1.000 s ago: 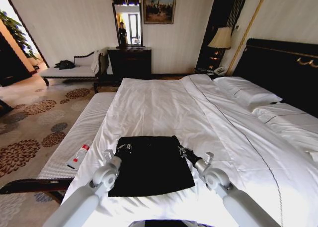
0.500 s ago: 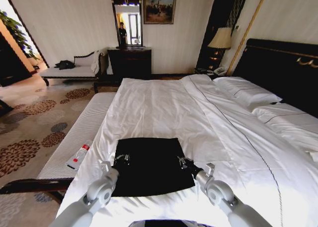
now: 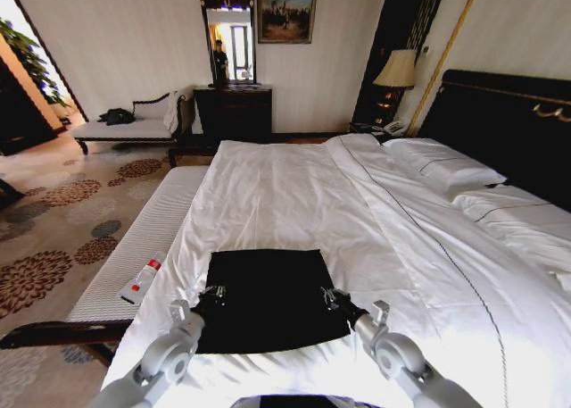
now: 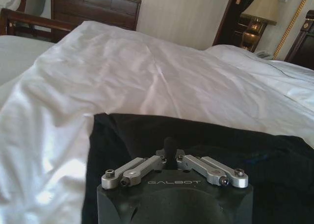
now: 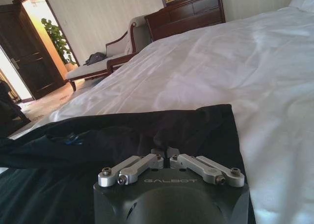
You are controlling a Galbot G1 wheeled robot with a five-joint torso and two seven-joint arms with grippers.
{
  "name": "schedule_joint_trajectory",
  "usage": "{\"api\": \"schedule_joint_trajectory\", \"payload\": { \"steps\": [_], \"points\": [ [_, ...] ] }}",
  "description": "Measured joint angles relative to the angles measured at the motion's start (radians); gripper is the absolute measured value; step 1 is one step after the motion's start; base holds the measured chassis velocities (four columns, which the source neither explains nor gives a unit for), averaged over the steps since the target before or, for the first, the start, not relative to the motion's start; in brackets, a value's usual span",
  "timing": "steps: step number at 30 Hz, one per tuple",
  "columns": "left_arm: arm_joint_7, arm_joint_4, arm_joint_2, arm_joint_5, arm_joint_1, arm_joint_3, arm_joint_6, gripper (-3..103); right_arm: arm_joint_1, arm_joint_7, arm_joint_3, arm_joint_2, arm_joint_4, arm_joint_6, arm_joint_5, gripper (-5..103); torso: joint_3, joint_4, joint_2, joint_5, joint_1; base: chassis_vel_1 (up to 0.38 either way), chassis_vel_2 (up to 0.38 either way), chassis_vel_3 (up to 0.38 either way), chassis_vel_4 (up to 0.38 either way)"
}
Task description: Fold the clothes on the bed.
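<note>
On the near end of the large white-sheeted bed (image 3: 294, 194) lies the soft black folded T-shirt (image 3: 268, 296), a flat rectangle slightly longer across the bed, edges square to it. The left gripper (image 3: 211, 293) and right gripper (image 3: 330, 294) sit over its left and right edges, jaws clenched together, apparently holding the cloth.

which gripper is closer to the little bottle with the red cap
Left. The left gripper sits over the shirt's left edge, on the bottle's side; the right gripper is across the shirt.
</note>
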Motion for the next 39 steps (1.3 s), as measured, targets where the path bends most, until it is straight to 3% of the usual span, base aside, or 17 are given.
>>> {"api": "schedule_joint_trajectory", "payload": {
  "steps": [16,26,39],
  "points": [
    [0.01,-0.053,0.01,0.026,0.089,-0.045,-0.002,2,-0.075,-0.024,0.034,-0.021,0.029,0.009,-0.033,1,0.0,0.0,0.0,0.0001,0.0,0.0,0.0,0.0,0.0],
    [0.018,-0.048,-0.076,0.077,0.144,-0.053,-0.008,2,-0.088,-0.049,0.032,-0.006,-0.047,0.048,-0.084,1,0.0,0.0001,0.0,0.0003,0.0,0.0,0.0,0.0,0.0],
    [0.038,-0.042,-0.082,0.142,0.199,-0.037,-0.023,2,-0.138,-0.056,0.052,-0.017,-0.032,0.061,-0.09,1,0.0,0.0,0.0,0.0,0.0,0.0,0.0,0.0,0.0]
  ]
}}
